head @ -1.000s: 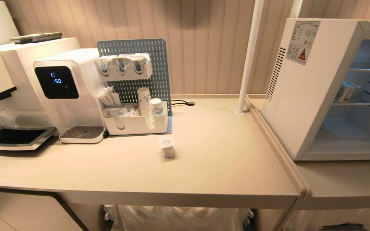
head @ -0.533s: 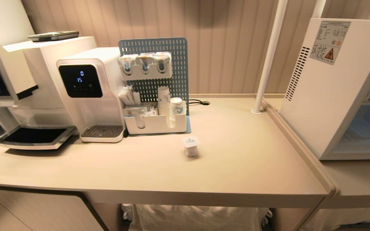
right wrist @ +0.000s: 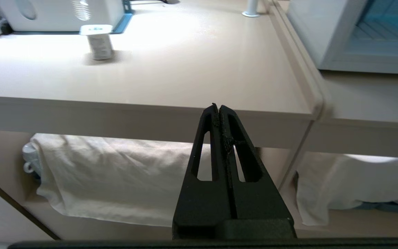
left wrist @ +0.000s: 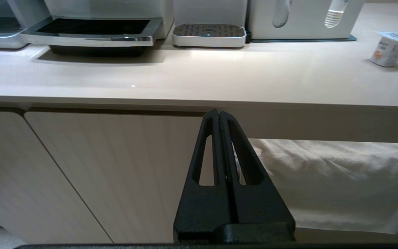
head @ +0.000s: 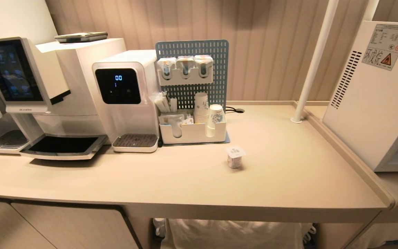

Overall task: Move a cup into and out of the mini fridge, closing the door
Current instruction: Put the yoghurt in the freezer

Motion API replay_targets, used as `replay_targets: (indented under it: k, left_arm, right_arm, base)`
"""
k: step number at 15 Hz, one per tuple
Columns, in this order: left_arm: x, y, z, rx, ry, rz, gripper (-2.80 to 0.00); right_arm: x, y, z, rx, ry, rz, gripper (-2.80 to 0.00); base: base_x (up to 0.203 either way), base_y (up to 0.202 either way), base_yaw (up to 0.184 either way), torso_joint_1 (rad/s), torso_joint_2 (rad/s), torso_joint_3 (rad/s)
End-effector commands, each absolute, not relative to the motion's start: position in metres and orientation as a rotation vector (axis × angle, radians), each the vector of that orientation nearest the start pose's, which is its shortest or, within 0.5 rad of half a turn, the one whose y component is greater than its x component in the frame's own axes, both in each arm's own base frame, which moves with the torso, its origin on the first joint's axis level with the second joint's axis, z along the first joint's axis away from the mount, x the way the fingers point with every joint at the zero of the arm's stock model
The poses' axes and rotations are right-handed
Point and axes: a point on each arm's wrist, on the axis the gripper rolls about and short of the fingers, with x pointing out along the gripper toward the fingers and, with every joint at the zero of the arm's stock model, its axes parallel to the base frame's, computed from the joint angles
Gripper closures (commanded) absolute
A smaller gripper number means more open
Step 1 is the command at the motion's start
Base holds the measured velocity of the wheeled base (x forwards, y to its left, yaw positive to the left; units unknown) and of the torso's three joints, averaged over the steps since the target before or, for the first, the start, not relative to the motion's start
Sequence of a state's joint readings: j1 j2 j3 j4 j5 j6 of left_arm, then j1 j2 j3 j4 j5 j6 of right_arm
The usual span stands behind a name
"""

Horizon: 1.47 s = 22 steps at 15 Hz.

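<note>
Cup [head: 235, 157] upright on the counter [head: 150, 180], alone, at 5 o'clock from the white organizer tray [head: 192, 133]. Mini fridge [head: 371, 97] stands at 3 o'clock on the adjoining surface, well apart from the cup. Left gripper [left wrist: 219, 116] and right gripper [right wrist: 218, 109] both pinched closed and empty, below the counter's front edge.

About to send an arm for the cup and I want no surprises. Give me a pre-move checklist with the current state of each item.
1. Yogurt cup upright on the counter, sealed: ok.
2. Space around the cup free: ok.
3. Left gripper shut, below counter edge, not ready to grasp: not ok.
4. Right gripper shut, below counter edge: not ok.
5. Mini fridge interior open to reach: ok.
6. Door position: cannot tell.
</note>
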<state>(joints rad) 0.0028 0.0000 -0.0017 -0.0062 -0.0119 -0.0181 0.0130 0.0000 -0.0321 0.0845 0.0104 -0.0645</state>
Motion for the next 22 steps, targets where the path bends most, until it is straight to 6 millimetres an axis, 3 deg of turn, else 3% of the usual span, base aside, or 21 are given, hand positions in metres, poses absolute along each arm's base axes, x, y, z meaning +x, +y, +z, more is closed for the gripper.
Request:
replay_targets:
  k: [1,9,13,16,17,19,22]
  left_arm:
    - [-0.023,0.0,0.077,-0.018,-0.006,-0.009,0.0]
    - [-0.023,0.0,0.077,-0.018,-0.008,-0.009,0.0]
    - [-0.023,0.0,0.077,-0.018,-0.008,-0.009,0.0]
    - [-0.023,0.0,0.077,-0.018,-0.008,-0.009,0.0]
    - [-0.023,0.0,0.077,-0.018,-0.007,-0.009,0.0]
    - [-0.023,0.0,0.077,-0.018,-0.007,-0.009,0.0]
    - [-0.023,0.0,0.077,-0.018,-0.008,-0.009,0.0]
  right_arm:
    - [-0.025,0.0,0.076,-0.066,0.053,0.026,0.0]
    - [-0.026,0.0,0.076,-0.066,0.059,0.026,0.0]
    - [-0.028,0.0,0.081,-0.065,0.048,0.021,0.0]
    - [-0.048,0.0,0.137,-0.03,-0.068,0.031,0.0]
    - [-0.044,0.0,0.154,-0.002,-0.037,0.039,0.0]
    - [-0.015,0.0,0.183,0.053,0.104,0.072,0.0]
    - [0.063,0.007,0.216,0.108,0.303,0.169,0.0]
  base:
    - [0.0,0.194,0.0,0.002,0.0,0.001]
    - [0.0,0.19,0.001,0.001,0.0,0.001]
    - [0.0,0.042,0.001,0.001,0.0,0.001]
    - [0.0,0.0,0.0,0.0,0.0,0.0]
    - [0.0,0.0,0.0,0.0,0.0,0.0]
    - [0.0,0.0,0.0,0.0,0.0,0.0]
    - [0.0,0.0,0.0,0.0,0.0,0.0]
